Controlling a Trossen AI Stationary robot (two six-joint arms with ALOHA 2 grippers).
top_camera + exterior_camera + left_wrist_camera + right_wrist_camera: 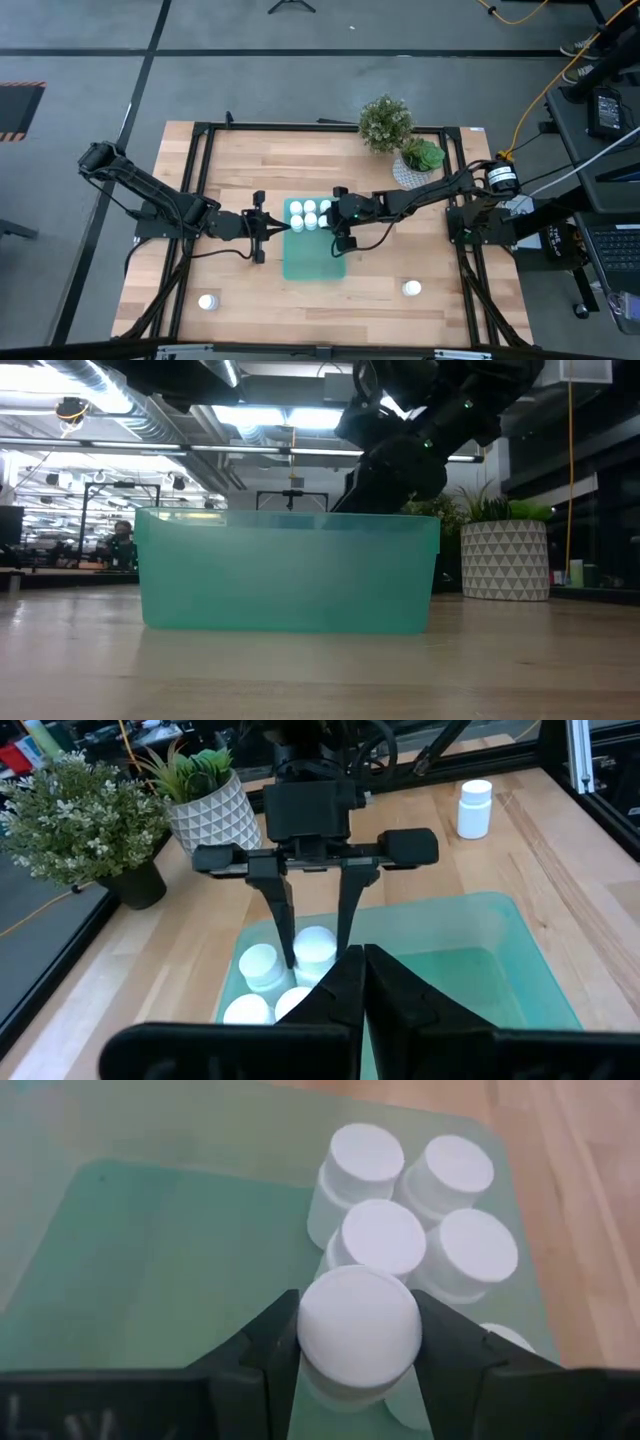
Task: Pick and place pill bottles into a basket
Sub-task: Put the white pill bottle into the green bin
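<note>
The teal tray (313, 250) lies at the table's middle, and also shows in the low view (290, 570). Several white pill bottles (304, 214) stand upright in its far end, close together (440, 1210). My right gripper (358, 1330) is over that end, shut on one more bottle (358, 1325) beside them. My left gripper (362, 965) is shut and empty at the tray's left rim (268, 228). Two bottles stand on the bare table near the front: one at the left (207, 301), one at the right (411, 288). My right gripper pinches the bottle's white cap (305, 1330) between its two fingers, one on either side. The fingers (283, 920) come from above, pointing down. The bottle stands upright next to the other bottles in the tray. I cannot tell whether its bottom is on the tray's floor.
A white patterned plant pot (415, 165) and a dark-potted bushy plant (385, 122) stand at the table's far right. The near part of the tray (150, 1250) holds nothing. A black frame (195, 180) runs round the table.
</note>
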